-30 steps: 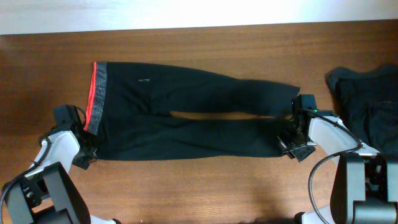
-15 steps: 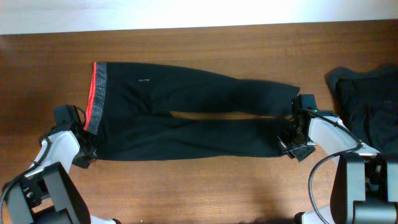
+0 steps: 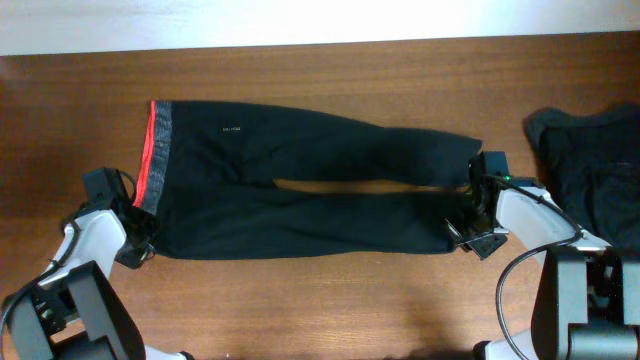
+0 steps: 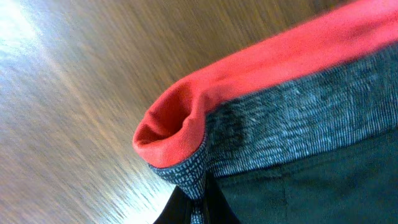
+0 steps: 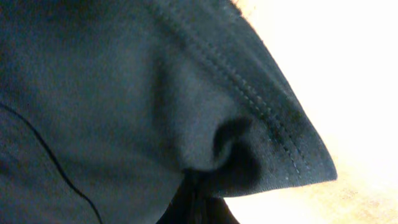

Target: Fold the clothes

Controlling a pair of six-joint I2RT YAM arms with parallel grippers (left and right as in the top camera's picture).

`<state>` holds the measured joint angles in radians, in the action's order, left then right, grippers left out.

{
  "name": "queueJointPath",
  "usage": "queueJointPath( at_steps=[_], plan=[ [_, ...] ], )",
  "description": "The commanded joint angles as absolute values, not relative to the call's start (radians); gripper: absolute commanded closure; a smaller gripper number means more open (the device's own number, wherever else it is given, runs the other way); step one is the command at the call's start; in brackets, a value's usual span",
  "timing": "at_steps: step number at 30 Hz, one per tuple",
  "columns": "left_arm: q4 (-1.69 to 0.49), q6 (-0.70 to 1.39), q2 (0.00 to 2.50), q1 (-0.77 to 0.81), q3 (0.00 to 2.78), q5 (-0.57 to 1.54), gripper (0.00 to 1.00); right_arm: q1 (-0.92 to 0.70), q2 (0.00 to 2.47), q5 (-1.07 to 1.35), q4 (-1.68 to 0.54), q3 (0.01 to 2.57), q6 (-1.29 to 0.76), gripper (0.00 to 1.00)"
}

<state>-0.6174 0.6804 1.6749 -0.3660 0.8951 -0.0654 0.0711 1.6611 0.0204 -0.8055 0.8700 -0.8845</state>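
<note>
Across the middle of the bench [image 3: 320,310] the black trousers [image 3: 300,225] lie flat and lengthwise. Their waistband [image 3: 157,150] is to the left and the leg ends to the right, with a thin sliver of wood showing between the two legs. At the near left corner the left claw [image 3: 145,232] is pinched tight on the waistband's end, whose red edge puckers into a small fold. At the near right corner the right claw [image 3: 458,230] is clamped on the hem [image 5: 267,118] of the nearer leg, with the stitched edge bunched above its tips. Bare wood runs along both long sides of the trousers. A heap of dark garments [image 3: 590,170] lies by the right edge, near the right arm.
</note>
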Motion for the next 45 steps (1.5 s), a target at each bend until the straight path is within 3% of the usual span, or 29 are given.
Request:
queueJointPath(
  at_steps=[1, 17, 31, 45],
  plan=[
    [-0.63, 0.545, 1.637, -0.365, 0.948, 0.105, 1.0, 0.074, 1.64, -0.013, -0.847, 0.93, -0.841, 0.96],
    [-0.76, 0.476, 1.396, -0.356, 1.126, 0.128, 1.0, 0.075, 1.616, -0.012, -1.137, 1.331, -0.716, 0.96],
    [-0.558, 0.476, 1.398, -0.284, 1.172, 0.105, 1.0, 0.229, 1.626, 0.106, -1.053, 1.4, -0.661, 0.96],
    [-0.429, 0.476, 1.486, -0.281, 1.172, 0.085, 1.0, 0.236, 1.679, 0.128, -1.015, 1.405, -0.657, 0.96]
  ],
)
